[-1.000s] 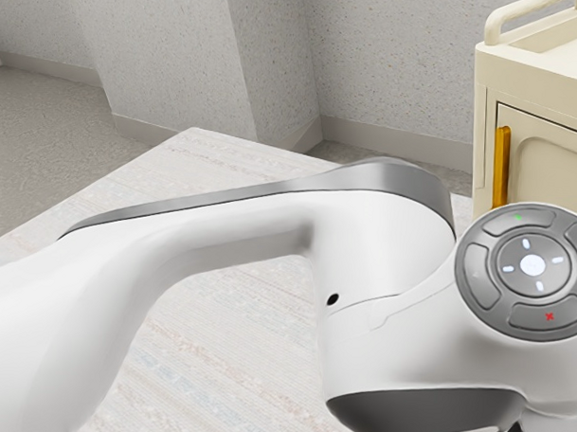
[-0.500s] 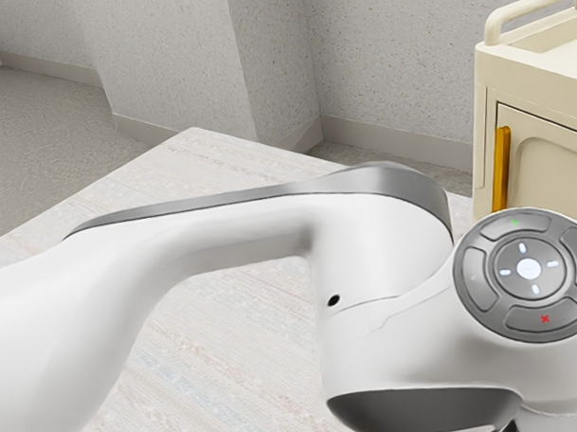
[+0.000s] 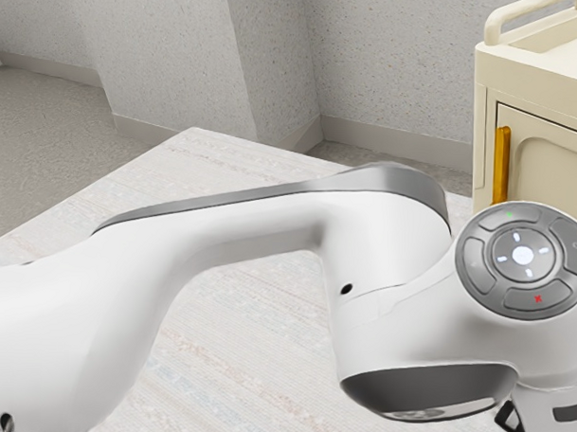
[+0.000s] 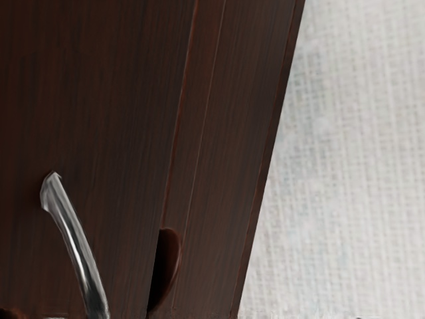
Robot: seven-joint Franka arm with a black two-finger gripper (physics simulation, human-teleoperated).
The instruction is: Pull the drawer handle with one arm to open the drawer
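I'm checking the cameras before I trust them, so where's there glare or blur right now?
Wrist view: bright streaks along the metal handle, dark wood around it, the pale woven surface soft and blurry; exterior view: glossy reflection on the arm's dark cap, lit buttons glowing white.

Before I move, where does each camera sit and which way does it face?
Exterior view: beside my white arm, which enters from the exterior view's left; looks across the pale table toward the wall and cream cabinet.
Wrist view: on my hand, facing the dark wooden front and its metal handle.
Shared: probably the pale table.
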